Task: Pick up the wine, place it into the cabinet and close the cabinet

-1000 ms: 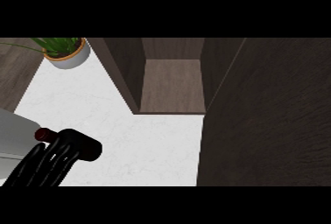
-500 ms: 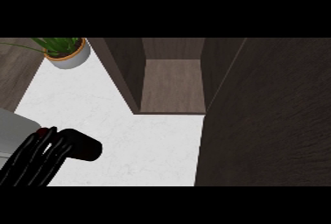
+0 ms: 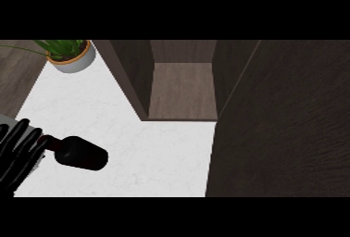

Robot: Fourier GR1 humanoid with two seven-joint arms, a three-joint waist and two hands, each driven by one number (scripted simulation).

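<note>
**Wine on Counter, Cabinet Open**

Found black left hand [image 3: 24, 155] open by dark wine bottle with reddish top [image 3: 50, 140], mostly in view, at left edge of white marbled surface [image 3: 137, 139]. Noted dark wooden cabinet [image 3: 183, 88] well apart, standing open, presumably to receive it. Right hand unseen.

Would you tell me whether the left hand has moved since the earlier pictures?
Yes: the left hand, not holding the wine, has shifted leftward, away from the cabinet.

White counter [image 3: 123, 134]: potted plant [image 3: 69, 56], cabinet [image 3: 182, 90]
</note>
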